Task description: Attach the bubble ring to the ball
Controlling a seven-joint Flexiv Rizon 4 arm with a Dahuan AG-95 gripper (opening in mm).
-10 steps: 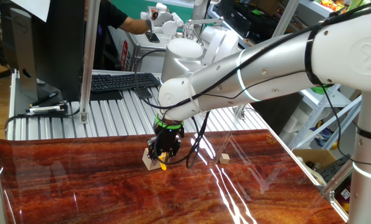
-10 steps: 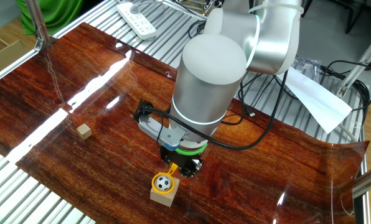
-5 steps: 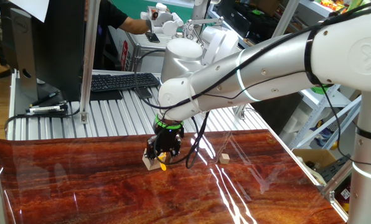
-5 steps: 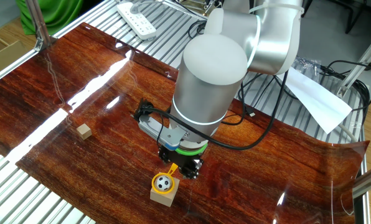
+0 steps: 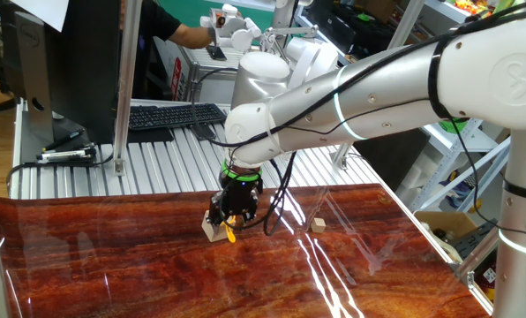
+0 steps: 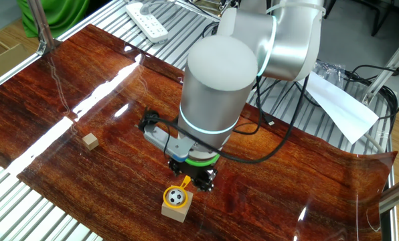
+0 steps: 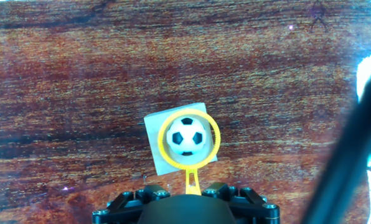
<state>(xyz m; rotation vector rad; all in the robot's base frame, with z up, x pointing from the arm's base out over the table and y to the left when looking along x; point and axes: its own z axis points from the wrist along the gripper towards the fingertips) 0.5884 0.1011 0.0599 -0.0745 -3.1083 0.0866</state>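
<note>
Hand view, bubble ring (image 7: 189, 141) encircling ball (image 7: 187, 135), atop cube (image 7: 156, 129)

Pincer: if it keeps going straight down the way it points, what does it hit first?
Probably the wooden cube edge or the table beside it; the pincer is open near the bubble ring handle, loop around the ball. Depth unclear.

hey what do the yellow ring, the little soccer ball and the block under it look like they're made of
The bubble ring looks like thin moulded plastic: translucent yellow-orange, smooth, uniform.
The ball seems hard plastic or rubber; glossy white with printed black patches, though the pictures leave it open.
The cube beneath it looks like unfinished light wood: pale, matte, square-edged.
The table looks like glossy wood-grain laminate or varnished wood, given the streaky glare.
</note>
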